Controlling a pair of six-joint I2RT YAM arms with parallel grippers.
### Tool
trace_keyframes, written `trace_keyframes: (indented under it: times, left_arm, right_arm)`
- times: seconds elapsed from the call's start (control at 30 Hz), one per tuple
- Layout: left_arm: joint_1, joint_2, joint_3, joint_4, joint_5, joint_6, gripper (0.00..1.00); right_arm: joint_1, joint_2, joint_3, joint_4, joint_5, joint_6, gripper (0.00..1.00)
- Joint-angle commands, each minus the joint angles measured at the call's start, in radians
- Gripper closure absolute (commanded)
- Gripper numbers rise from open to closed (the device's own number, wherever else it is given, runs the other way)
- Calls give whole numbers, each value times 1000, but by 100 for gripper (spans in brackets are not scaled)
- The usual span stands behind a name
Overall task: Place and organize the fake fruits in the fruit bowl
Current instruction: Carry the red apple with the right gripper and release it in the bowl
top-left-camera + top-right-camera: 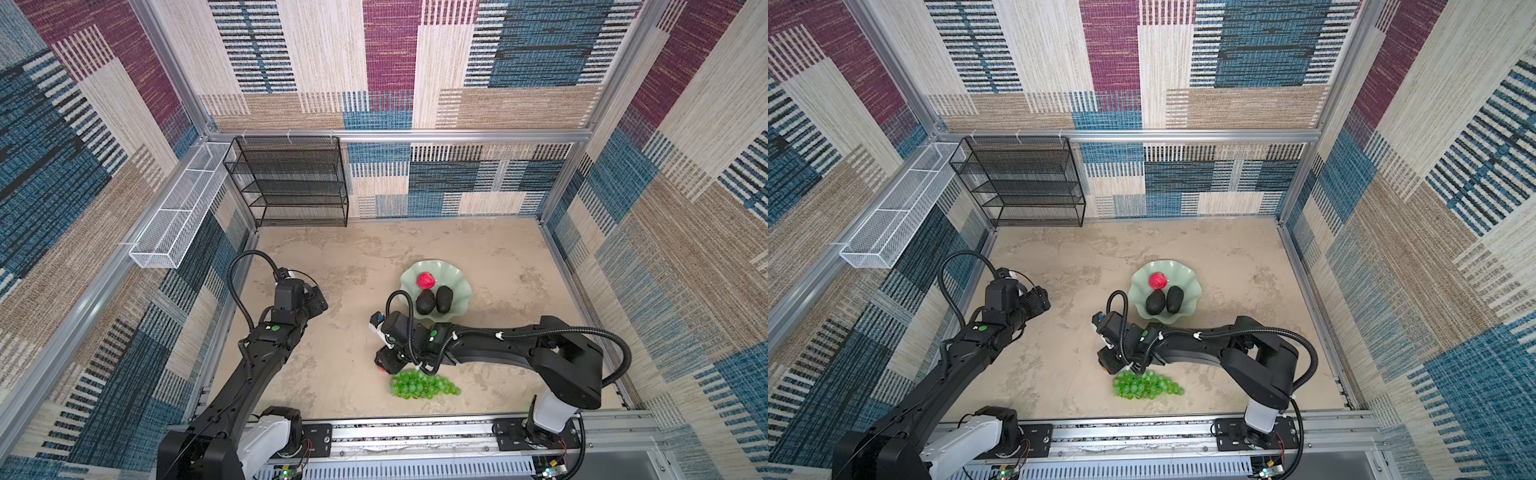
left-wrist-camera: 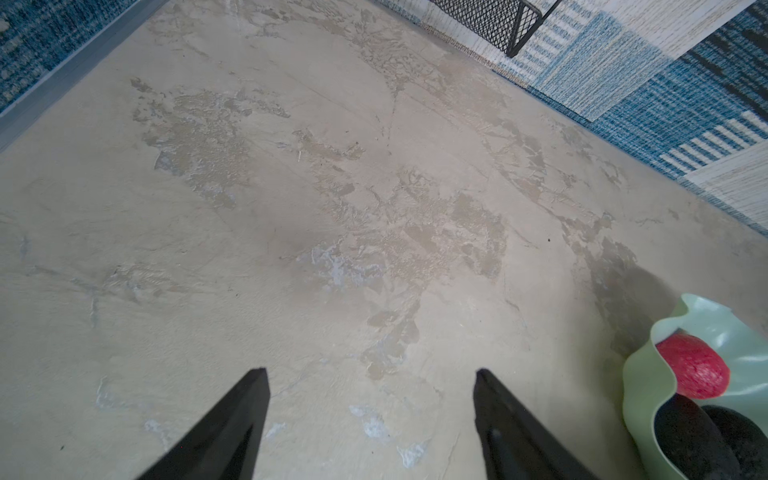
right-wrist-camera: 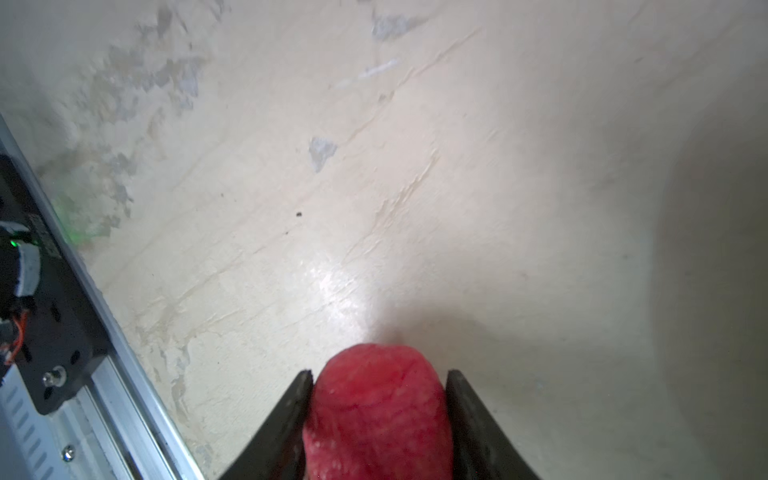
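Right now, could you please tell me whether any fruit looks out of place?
The grapes lie on the table, outside the fruit bowl; one red apple is also outside, clamped in the right gripper.

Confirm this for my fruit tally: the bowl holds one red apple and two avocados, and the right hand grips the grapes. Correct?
Not quite. The right hand grips a second red apple, as the right wrist view shows; the grapes lie on the table. The bowl holds what you said.

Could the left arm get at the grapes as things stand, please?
Probably yes: bare table lies between the left gripper and the grapes, though the right gripper, holding an apple, crowds them.
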Motion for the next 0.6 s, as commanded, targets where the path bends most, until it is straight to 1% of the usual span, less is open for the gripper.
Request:
trace_keyframes:
  times: [0.0,0.07,0.17,0.3,0.4,0.57]
  left_arm:
    - [6,-7,-7,10,11,-7,19]
    - [9,-7,-7,11,16,-8,19]
    - [12,-7,-7,18,29,-14,19]
    - [15,-5,-7,33,47,-23,19]
    - [17,-1,-4,35,55,-23,19]
    - [20,2,8,22,67,-18,19]
  right_arm:
    - [-72,-88,-8,22,-27,18,56]
    - [-128,-151,-13,20,-21,8,56]
    - [-231,-223,-19,17,31,-16,55]
    - [-403,-252,-42,60,59,-44,55]
    - [-488,-228,-42,120,76,-66,55]
    - [-582,-124,13,169,73,-103,55]
